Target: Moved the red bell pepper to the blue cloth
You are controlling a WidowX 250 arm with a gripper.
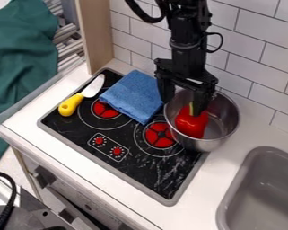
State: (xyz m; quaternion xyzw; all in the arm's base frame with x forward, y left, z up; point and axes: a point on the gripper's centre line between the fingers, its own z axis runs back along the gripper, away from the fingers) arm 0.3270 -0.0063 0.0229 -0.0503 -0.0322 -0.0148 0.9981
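Camera view: I've got the claw [183,106] over the metal pot [225,126], jaws wide apart, one right by the stem of the red bell pepper [192,124]. Pepper's inside the pot. Blue cloth [134,95] lies on the black stovetop [141,169], just beside the pot. Yellow-handled knife [80,95] on the cloth's other side. Grey sink [267,179] near the counter's right edge.

One each: pepper [191,124], cloth [134,96], pot [211,144], knife [80,96]
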